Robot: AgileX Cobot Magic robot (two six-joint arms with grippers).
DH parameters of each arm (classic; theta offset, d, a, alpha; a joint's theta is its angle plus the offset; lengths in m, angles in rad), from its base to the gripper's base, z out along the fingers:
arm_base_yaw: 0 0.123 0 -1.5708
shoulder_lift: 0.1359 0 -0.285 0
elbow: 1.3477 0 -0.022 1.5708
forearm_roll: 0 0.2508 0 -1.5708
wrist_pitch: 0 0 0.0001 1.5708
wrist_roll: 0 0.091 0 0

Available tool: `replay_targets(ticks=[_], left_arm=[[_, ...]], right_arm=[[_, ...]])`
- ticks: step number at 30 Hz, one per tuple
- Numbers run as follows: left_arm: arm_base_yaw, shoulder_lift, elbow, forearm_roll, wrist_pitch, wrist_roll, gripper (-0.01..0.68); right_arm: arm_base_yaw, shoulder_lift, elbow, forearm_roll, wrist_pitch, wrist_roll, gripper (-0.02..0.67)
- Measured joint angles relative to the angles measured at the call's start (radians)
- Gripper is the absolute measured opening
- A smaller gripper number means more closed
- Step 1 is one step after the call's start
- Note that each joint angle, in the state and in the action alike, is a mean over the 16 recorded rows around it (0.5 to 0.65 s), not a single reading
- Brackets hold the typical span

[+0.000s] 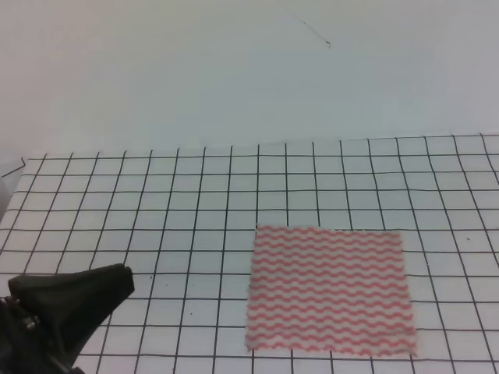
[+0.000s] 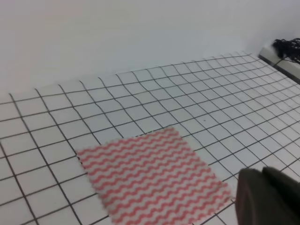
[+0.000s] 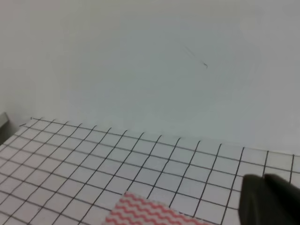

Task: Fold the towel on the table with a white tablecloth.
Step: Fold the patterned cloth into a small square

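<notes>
The towel (image 1: pixel 330 290), pink-red and white with wavy stripes, lies flat and spread out on the table with a white tablecloth (image 1: pixel 156 202), right of centre near the front edge. The left wrist view has the towel (image 2: pixel 152 177) low in the middle, and the right wrist view catches only a corner of the towel (image 3: pixel 140 211) at the bottom. My left gripper (image 1: pixel 74 300) is a dark shape at the front left, well apart from the towel. Only a dark piece of it (image 2: pixel 269 197) shows in its own view. A similar dark piece of my right gripper (image 3: pixel 269 201) shows. Neither gripper's jaws are fully visible.
A plain pale wall (image 1: pixel 249 70) rises behind the table's far edge. A dark object on a light ledge (image 2: pixel 286 49) sits beyond the table's far right corner in the left wrist view. Bare gridded cloth surrounds the towel to the left and behind.
</notes>
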Motion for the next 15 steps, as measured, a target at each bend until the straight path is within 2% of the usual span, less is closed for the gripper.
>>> replay_targets(ticks=[9, 15], left_arm=[[-0.004, 0.197, -0.103, 0.019, 0.067, 0.007, -0.002], [-0.004, 0.345, -0.167, 0.041, 0.094, -0.009, -0.002]], right_arm=[[0.031, 0.093, 0.000, 0.009, -0.046, -0.034, -0.001], [0.049, 0.145, 0.000, 0.007, 0.017, -0.064, -0.001]])
